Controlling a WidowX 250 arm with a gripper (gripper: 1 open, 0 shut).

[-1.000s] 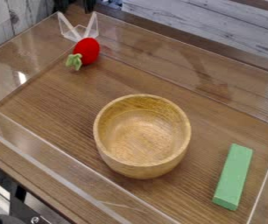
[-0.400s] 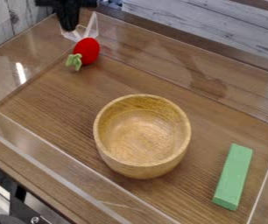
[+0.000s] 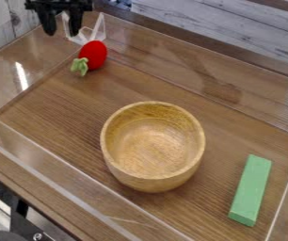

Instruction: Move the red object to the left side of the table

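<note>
Black claw (image 3: 61, 21), dark blocky fingers (image 3: 46, 23)

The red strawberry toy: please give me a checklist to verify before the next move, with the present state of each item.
1. Red strawberry toy rests on the table near the far left corner: ok.
2. Gripper apart from the toy, up and to the left of it: ok.
3. Jaws open, holding nothing: ok.
4. Wooden bowl stands in the middle, away from the toy: ok.
5. Green block lies at the right edge, away from the toy: ok.
6. Toy touching the clear wall: cannot tell.
</note>
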